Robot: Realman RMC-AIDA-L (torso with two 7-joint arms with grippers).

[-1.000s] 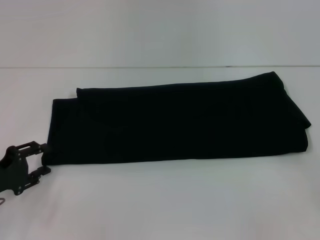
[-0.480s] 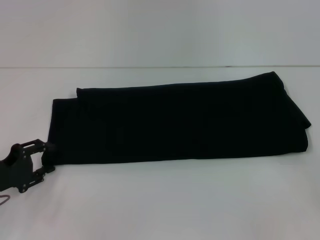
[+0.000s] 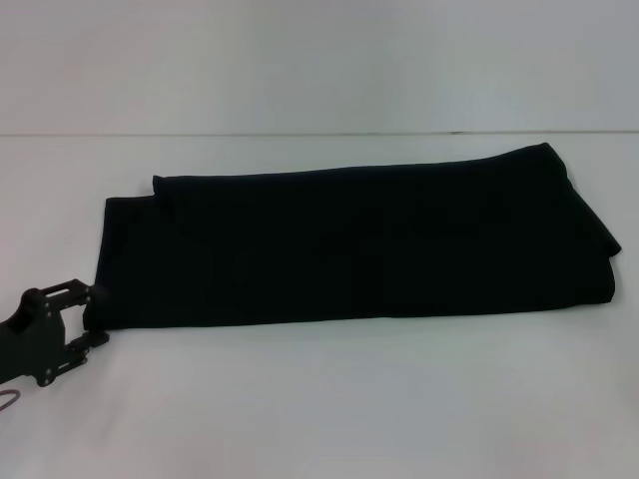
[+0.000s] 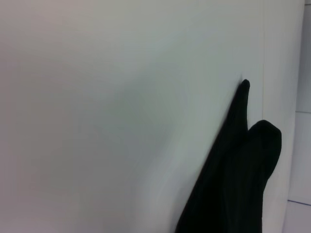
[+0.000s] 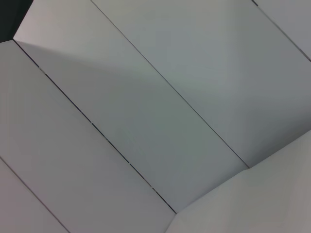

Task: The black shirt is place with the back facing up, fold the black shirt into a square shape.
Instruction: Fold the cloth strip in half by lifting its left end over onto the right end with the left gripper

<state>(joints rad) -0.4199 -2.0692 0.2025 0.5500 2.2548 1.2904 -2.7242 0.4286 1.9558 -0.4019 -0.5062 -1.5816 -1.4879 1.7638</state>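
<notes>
black shirt (image 3: 349,244) lies as a long folded band across mid table (image 3: 329,409), the only obstacle; bare table in front of it and behind it to the far edge; left gripper (image 3: 88,314) sits at its near-left corner, jaws apart; right side unobstructed

- No text, label, brand, number or sign is showing legibly anywhere; the shirt (image 3: 349,244) is showing only plain black fabric in both views.
</notes>
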